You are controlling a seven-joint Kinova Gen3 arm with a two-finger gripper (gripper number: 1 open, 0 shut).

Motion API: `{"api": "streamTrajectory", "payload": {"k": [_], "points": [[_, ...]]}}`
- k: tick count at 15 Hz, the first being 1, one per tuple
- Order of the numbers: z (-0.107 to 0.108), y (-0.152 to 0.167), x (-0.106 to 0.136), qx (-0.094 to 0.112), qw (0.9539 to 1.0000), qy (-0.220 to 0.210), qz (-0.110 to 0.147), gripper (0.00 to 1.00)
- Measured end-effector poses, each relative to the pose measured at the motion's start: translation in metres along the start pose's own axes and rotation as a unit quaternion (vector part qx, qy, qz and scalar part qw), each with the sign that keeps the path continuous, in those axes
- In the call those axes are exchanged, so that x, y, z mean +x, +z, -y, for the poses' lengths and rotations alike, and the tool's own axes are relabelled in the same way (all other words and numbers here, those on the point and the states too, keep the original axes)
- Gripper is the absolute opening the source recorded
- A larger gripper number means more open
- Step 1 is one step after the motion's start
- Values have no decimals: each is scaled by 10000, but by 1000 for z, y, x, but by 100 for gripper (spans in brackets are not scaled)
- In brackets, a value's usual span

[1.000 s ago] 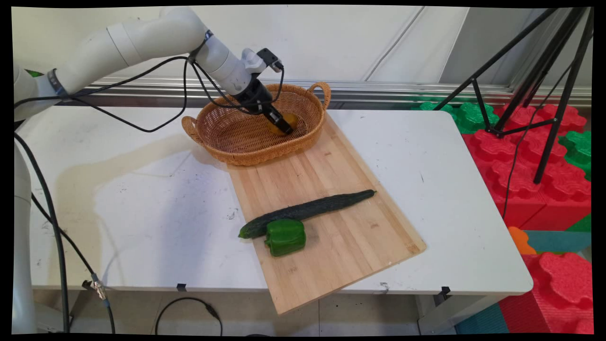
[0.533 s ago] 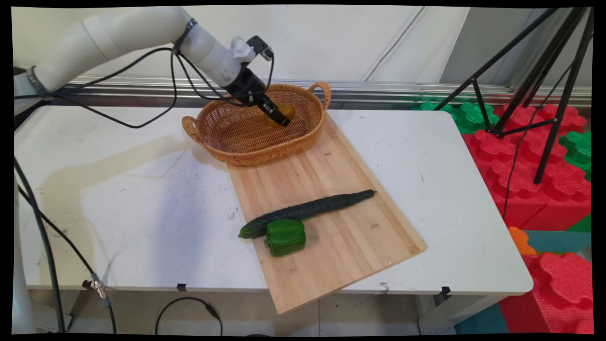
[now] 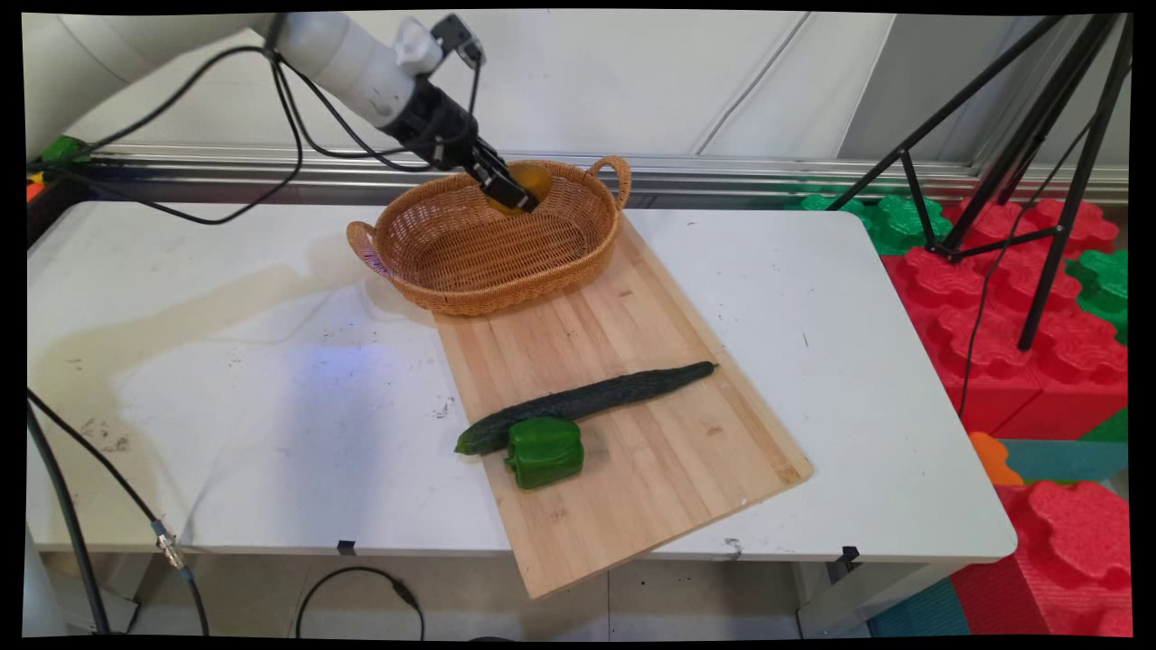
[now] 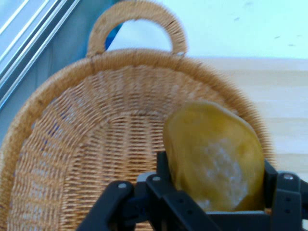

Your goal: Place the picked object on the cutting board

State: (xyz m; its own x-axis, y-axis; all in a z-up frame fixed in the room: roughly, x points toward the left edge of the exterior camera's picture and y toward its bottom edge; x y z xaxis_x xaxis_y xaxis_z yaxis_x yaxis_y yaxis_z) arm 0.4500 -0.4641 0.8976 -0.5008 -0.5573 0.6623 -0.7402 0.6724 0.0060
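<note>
**Yellow-brown lump held over the wicker basket**

Nearest the camera, a blocky green bell pepper [image 3: 544, 451] lies on the long pale wooden cutting board [image 3: 650, 451], touching a long dark green cucumber [image 3: 585, 403] that lies slantwise across it. Farther back, an oval woven wicker basket with two handles [image 3: 452, 271] sits on the board's far end, on the white table [image 3: 867, 361]. Above the basket's far rim, the black two-finger gripper [image 3: 508, 190] is clamped on a rounded yellow-brown lump [image 4: 216, 156], clear of the basket floor.
</note>
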Motion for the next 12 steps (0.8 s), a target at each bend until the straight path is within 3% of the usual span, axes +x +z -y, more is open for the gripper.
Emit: {"api": "streamTrajectory", "payload": {"k": [5,12], "points": [[-30,-45,9,-365,9984,395,-198,0],[-84,-57,17,-919,9921,828,-231,0]]}}
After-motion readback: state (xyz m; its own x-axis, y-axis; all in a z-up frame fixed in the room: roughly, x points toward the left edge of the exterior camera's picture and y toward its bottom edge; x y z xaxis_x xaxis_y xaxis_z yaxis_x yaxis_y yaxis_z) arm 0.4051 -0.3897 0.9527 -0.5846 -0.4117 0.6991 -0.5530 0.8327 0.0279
